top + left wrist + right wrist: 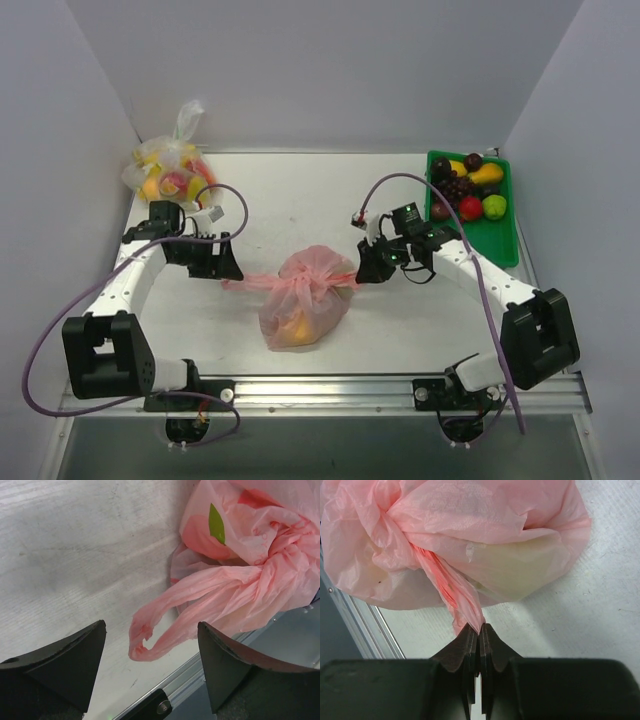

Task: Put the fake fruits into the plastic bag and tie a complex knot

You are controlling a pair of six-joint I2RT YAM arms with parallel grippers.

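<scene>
- The right jaws are pressed together, pinching the tip of one twisted pink handle end [465, 605] of the thin translucent pink plastic bag [470, 520].
- That strand runs straight from the jaws back to the tight bunched knot [392, 517] at the top of the bag.
- The left jaws are spread wide. The other pink handle end [150, 640] sticks out above the tabletop between them, touching neither one.
- The pink bag sits in the middle of the white tabletop [300, 200], between the two arms and just beyond the metal rail at the near edge.
- Fake fruits show through its skin: a yellow-orange one [295, 328] low down and a red one with a green leaf [216, 524].
- A green plastic tray [500, 240] at the far right holds dark grapes [455, 187], a banana [487, 174], and a red apple [471, 207] beside a green apple [494, 207].
- A clear knotted bag of yellow-red fruit [165, 172] sits in the far left corner.
</scene>
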